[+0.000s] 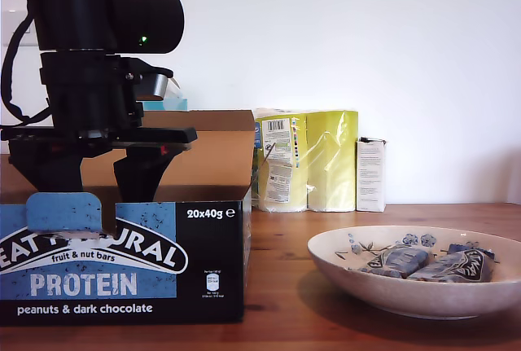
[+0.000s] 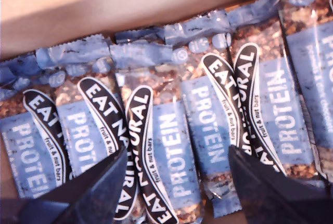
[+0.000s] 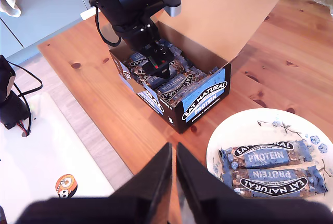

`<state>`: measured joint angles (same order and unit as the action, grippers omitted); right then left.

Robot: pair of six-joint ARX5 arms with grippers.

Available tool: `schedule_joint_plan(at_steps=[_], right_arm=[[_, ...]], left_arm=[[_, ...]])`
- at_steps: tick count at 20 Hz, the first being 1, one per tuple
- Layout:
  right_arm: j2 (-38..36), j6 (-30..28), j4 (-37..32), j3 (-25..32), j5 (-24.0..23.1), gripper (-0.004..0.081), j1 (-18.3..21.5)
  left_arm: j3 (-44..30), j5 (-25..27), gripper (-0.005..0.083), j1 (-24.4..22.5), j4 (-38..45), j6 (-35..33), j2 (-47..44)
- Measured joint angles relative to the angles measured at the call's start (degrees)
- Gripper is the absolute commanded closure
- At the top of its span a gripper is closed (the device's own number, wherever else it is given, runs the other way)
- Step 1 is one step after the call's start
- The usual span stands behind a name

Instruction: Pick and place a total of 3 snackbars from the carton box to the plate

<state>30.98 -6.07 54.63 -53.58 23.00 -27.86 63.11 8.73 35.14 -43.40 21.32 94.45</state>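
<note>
The carton box (image 1: 122, 261) stands open at the exterior view's left, with several snackbars (image 2: 171, 146) lying side by side inside. My first gripper (image 1: 98, 184) hangs open in the box mouth just above them. Its fingers (image 2: 93, 193) straddle two bars and hold nothing. At the exterior view's right, the plate (image 1: 407, 298) holds two snackbars (image 1: 399, 260) (image 1: 460, 265). My second gripper (image 3: 173, 151) is shut on nothing, high over the table between the carton box (image 3: 203, 102) and the plate (image 3: 234, 130). From there I see the first gripper (image 3: 158, 63) in the box and both plated bars (image 3: 265, 156).
A yellow wrapped pack (image 1: 305, 160) and a small white box (image 1: 370, 173) stand against the wall behind the plate. The box's tall back flap (image 3: 223, 16) rises behind the first arm. The table's edge (image 3: 93, 104) runs close beside the box, with a white surface and cables beyond.
</note>
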Motion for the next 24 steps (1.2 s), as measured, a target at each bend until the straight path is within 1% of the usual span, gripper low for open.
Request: schedule_joint_plan(at_steps=[4, 8, 11, 14, 16, 20, 21, 24], right_arm=[[0.0, 0.0, -0.1, 0.0, 0.0, 0.0783, 0.0], [0.0, 0.0, -0.1, 0.0, 0.0, 0.0783, 0.0], [0.0, 0.0, -0.1, 0.0, 0.0, 0.0783, 0.0], [0.0, 0.0, -0.1, 0.0, 0.0, 0.0783, 0.0], [0.0, 0.0, -0.1, 0.0, 0.0, 0.0783, 0.0], [0.0, -0.4, -0.1, 0.0, 0.0, 0.0783, 0.0], [0.0, -1.0, -0.2, 0.0, 0.0, 0.0783, 0.0], [0.0, -1.4, -0.1, 0.0, -1.0, 0.0783, 0.0]], left_arm=[[0.0, 0.0, 0.0207, -0.2, 0.1, 0.0, 1.1], [0.0, -0.7, 0.0207, -0.5, 2.0, 0.0, 4.6], [0.0, -0.8, 0.0207, -0.9, 2.4, 0.0, 4.9], [0.0, -2.5, 0.0213, -1.9, 2.4, 0.0, 5.3], [0.0, -3.7, 0.0288, -2.3, 2.7, 0.0, 5.6], [0.0, -4.1, 0.051, -2.3, 2.9, 0.0, 5.8], [0.0, -4.1, 0.0543, -2.3, 2.9, 0.0, 5.8], [0.0, -4.1, 0.0558, -2.3, 3.1, -0.5, 5.8]])
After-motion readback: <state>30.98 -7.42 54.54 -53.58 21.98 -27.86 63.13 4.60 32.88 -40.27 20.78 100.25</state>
